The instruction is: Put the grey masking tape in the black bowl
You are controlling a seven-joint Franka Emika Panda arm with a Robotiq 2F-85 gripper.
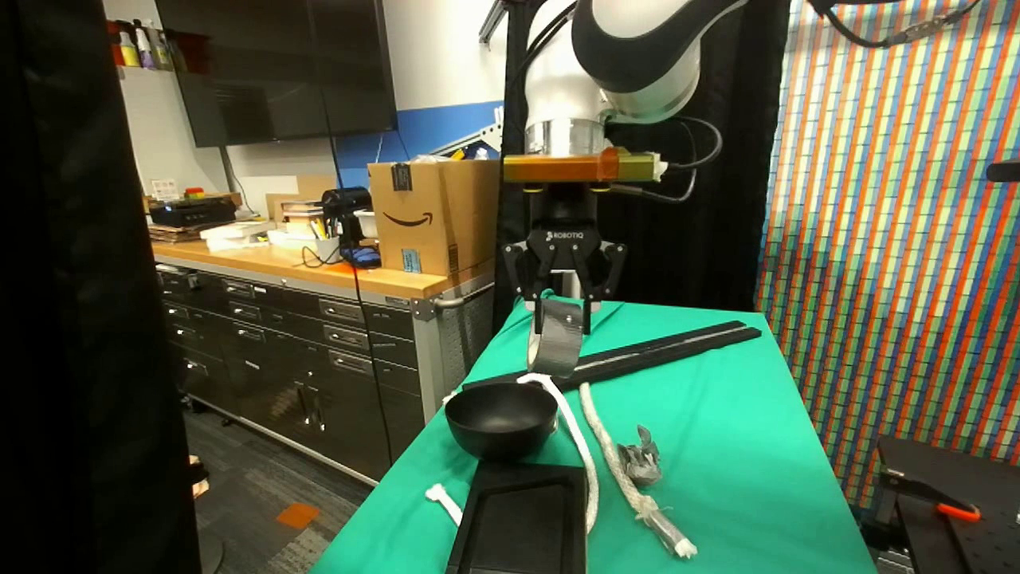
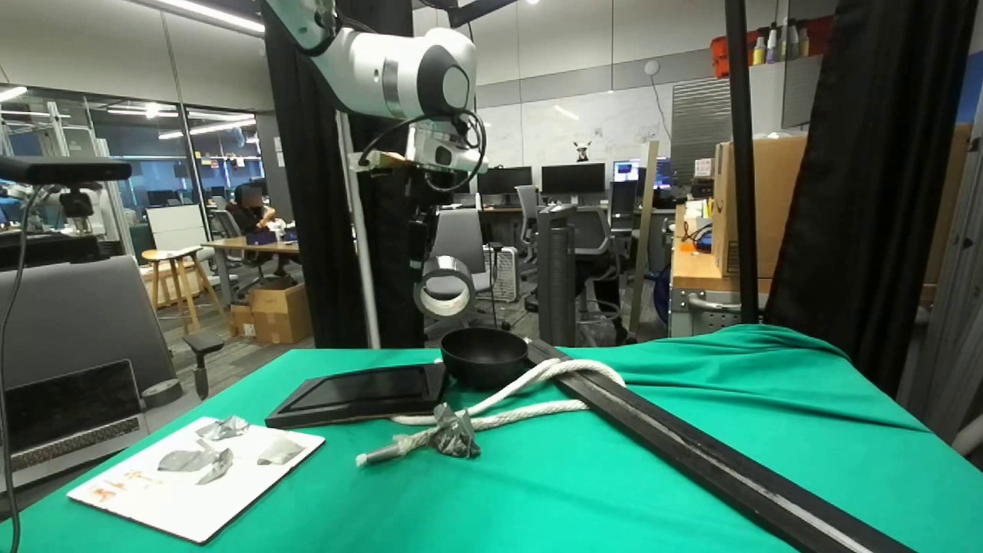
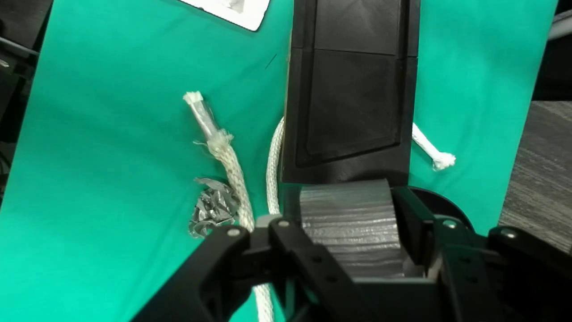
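I have the grey tape (image 1: 561, 344) pinched in my claw (image 1: 562, 320), with the jaws pressing it across its width, so the picking-up part of this job is done. The roll hangs in the air, clear of the tabletop (image 1: 741, 446), and looks to be higher than the rim of the black bowl (image 1: 500, 426). In both exterior views it sits off to one side of the bowl, so I judge I'm near but not squarely above it. What I have left, then, is to get over the middle, lower, let go and back away. The bowl stands upright, and I see nothing in the part of its inside that shows. As for the roll, I hold it on edge, its big round hole facing sideways. The outside is dark, rather shiny grey, with fine ridges in my wrist view; an exterior view shows its pale inner ring (image 2: 453, 309).
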